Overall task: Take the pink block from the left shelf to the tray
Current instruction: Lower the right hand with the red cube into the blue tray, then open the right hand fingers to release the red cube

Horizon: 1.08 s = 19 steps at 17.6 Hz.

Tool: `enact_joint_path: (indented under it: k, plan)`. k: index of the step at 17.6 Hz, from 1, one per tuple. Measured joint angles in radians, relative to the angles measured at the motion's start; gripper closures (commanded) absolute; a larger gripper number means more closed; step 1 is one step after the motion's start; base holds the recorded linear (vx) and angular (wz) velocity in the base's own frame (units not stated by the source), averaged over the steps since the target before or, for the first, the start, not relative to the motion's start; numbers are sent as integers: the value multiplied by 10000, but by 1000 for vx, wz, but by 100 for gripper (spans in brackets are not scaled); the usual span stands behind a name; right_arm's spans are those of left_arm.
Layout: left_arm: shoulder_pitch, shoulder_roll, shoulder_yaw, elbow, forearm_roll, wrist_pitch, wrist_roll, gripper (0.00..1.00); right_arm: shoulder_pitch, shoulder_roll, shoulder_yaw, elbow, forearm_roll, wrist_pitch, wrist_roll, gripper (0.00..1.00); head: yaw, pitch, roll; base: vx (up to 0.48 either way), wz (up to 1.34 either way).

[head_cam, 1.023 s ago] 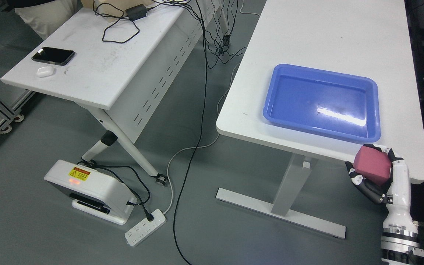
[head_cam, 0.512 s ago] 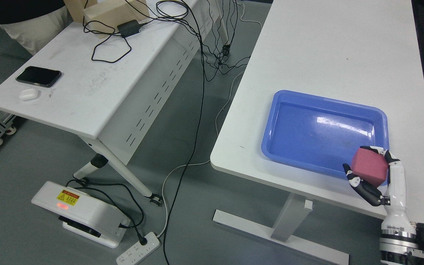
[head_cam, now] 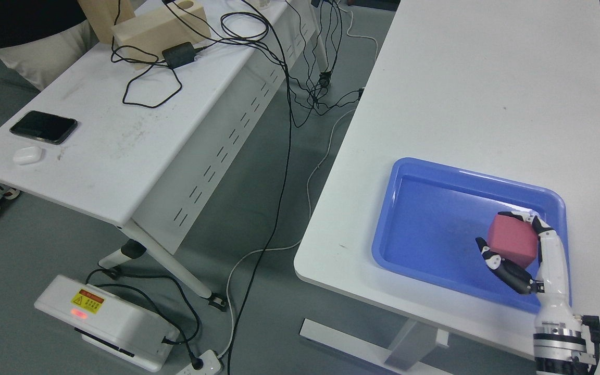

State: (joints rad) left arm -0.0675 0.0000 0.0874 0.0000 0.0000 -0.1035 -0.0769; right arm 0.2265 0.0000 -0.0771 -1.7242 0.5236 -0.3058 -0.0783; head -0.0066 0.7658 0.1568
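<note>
The pink block (head_cam: 512, 241) is a cube held in my right hand (head_cam: 513, 250), whose arm rises from the lower right corner. Its black and white fingers (head_cam: 503, 268) curl around the cube from below and from the right. Hand and cube hang over the right part of the blue tray (head_cam: 425, 229), which lies near the front edge of the white table (head_cam: 487, 94) on the right. I cannot tell whether the cube touches the tray floor. My left arm is out of view.
A second white table (head_cam: 123, 120) stands at the left with a phone (head_cam: 44, 126), a white earbud case (head_cam: 27, 154), a wooden box (head_cam: 157, 26) and cables. A person's light trousers (head_cam: 39, 47) show behind it. A white device (head_cam: 104, 323) and a power strip (head_cam: 201, 364) lie on the floor.
The camera has moved forward and the whole picture has shifted. Against the table, my right hand with the pink block has gone from below the table's front edge to over the tray.
</note>
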Motion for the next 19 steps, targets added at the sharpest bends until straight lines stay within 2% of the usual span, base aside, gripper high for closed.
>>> enact_joint_path:
  k: [2, 7, 14, 19]
  plan:
    - [0, 0, 0, 0, 0, 0, 0, 0, 6, 0, 0, 0, -40, 52, 11, 23, 0, 0, 0, 109, 25]
    - [0, 0, 0, 0, 0, 0, 0, 0, 9, 0, 1, 0, -401, 93, 166, 1, 0, 0, 0, 58, 9]
    - [0, 0, 0, 0, 0, 0, 0, 0, 5, 0, 2, 0, -798, 99, 427, 1, 0, 0, 0, 4, 0]
    - [0, 0, 0, 0, 0, 0, 0, 0, 21, 0, -49, -3, -1780, 129, 29, 0, 0, 0, 0, 0, 0]
